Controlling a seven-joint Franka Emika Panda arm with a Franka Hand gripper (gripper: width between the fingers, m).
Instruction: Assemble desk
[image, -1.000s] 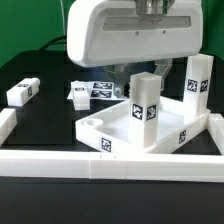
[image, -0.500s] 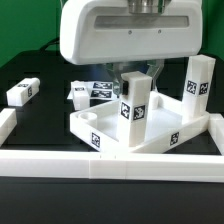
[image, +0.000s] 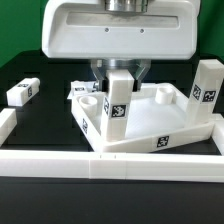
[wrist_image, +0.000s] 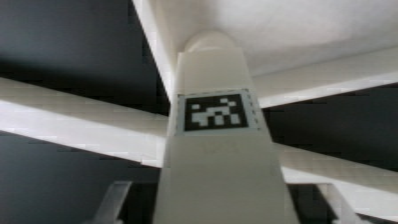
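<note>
Between fingers of pincer (image: 119, 72): upright leg (image: 118, 108), clamped, jaws part-closed, at tabletop (image: 150, 118) front corner.

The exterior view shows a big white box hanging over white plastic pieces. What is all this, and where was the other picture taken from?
The big white box is the hand of a robot arm. Its gripper has two fingers pointing down. The exterior view comes from a camera standing off the arm. The wrist view comes from a camera on the hand itself, looking along the fingers.

The fingers are closed on an upright white leg that stands on the square, tray-like desk tabletop. A second leg stands at another corner of it. A loose leg lies on the black table, on the exterior view's left.

The marker board lies behind, and a long white rail runs in front.
</note>
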